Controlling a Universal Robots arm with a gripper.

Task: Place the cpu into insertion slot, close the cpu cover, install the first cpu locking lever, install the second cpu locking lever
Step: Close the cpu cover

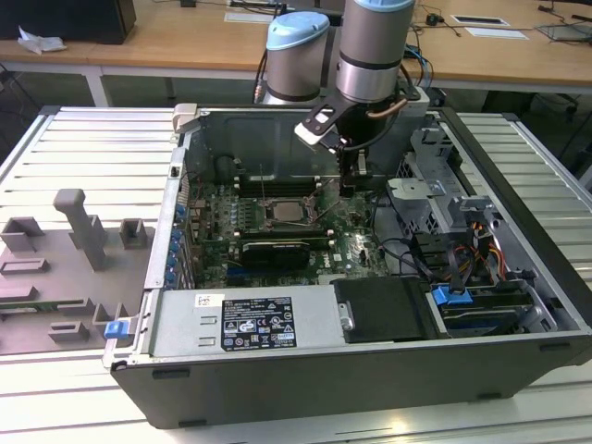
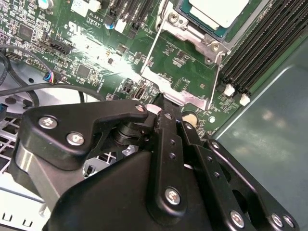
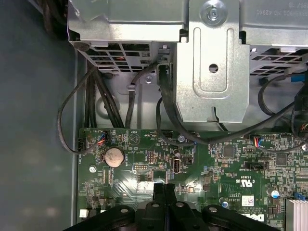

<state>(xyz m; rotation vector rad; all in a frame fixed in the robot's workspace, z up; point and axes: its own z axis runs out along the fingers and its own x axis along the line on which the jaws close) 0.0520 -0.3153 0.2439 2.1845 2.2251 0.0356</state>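
The cpu (image 2: 217,10) sits in the insertion slot (image 2: 192,32). The cpu cover (image 2: 179,95) lies swung open. The fingers (image 2: 166,120), clenched together, meet its free edge at two o'clock from the slot in the exterior view, inside the computer case (image 1: 370,388).

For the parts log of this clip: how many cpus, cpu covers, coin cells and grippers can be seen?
cpu: 1
cover: 1
coin cell: 1
gripper: 1
Total: 4
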